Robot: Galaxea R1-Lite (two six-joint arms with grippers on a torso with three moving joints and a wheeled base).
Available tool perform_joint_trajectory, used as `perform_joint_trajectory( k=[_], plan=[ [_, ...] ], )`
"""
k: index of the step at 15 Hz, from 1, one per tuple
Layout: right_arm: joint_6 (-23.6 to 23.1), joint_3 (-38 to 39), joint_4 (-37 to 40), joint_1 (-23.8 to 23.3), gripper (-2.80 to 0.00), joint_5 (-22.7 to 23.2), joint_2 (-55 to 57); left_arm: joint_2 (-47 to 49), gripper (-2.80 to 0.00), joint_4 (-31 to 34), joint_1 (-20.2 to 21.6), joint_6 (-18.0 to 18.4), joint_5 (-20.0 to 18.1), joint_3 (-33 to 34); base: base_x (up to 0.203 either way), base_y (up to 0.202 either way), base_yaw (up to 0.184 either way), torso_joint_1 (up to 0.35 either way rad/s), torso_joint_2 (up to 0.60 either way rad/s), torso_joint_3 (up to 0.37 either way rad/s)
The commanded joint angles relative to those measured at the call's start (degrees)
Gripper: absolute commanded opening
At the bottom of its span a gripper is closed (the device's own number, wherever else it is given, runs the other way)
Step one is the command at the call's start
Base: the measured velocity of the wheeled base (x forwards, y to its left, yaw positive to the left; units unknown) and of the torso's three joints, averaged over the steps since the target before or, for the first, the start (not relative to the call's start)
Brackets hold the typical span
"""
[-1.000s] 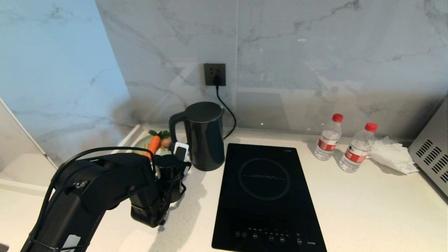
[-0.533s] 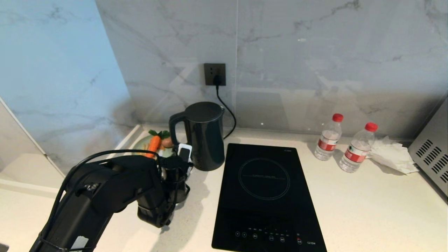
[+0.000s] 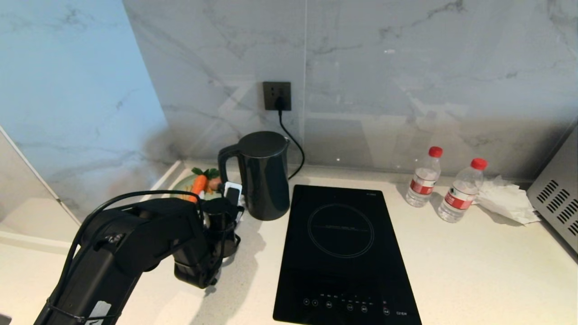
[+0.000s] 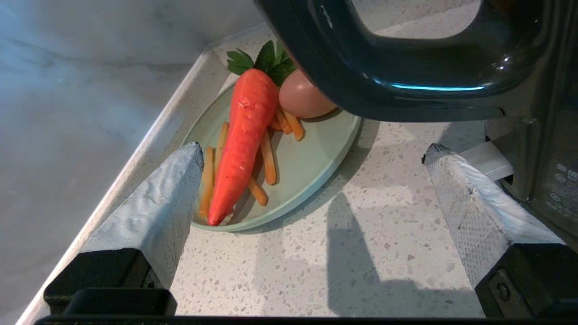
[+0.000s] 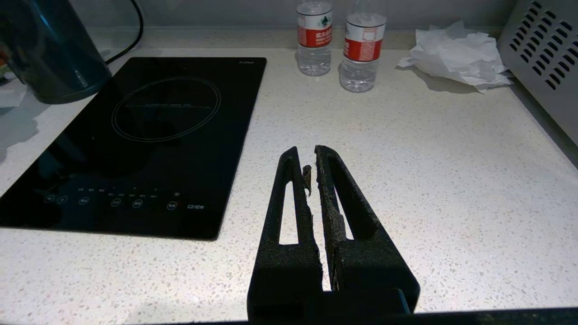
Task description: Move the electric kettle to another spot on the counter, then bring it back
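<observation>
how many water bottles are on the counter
2. Both stand by the back wall, right of the hob: one bottle nearer the hob, the other bottle beside the crumpled tissue. None seem hidden.

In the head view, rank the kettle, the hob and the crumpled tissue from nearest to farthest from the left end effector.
From the left end effector:
1. Kettle, right beside it.
2. Hob, further right.
3. Crumpled tissue, far right by the bottles.
</observation>
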Motion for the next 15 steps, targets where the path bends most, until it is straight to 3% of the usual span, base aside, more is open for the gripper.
perform_joint_trajectory(
  k=[1,12,15],
  plan=[
    [0.0,0.0,-0.1,0.0,-2.8,0.0,0.0,-0.2,0.0,-0.1,-0.2,0.1,0.4,-0.5,0.0,0.0,0.0,0.0,0.0,0.0],
    [0.0,0.0,-0.1,0.0,-2.8,0.0,0.0,1.8,0.0,-0.1,-3.0,0.2,1.0,-1.1,0.0,0.0,0.0,0.0,0.0,0.0],
    [0.1,0.0,0.0,0.0,-2.8,0.0,0.0,2.8,0.0,-0.7,-3.2,1.8,1.1,-1.2,0.0,0.0,0.0,0.0,0.0,0.0]
  ],
)
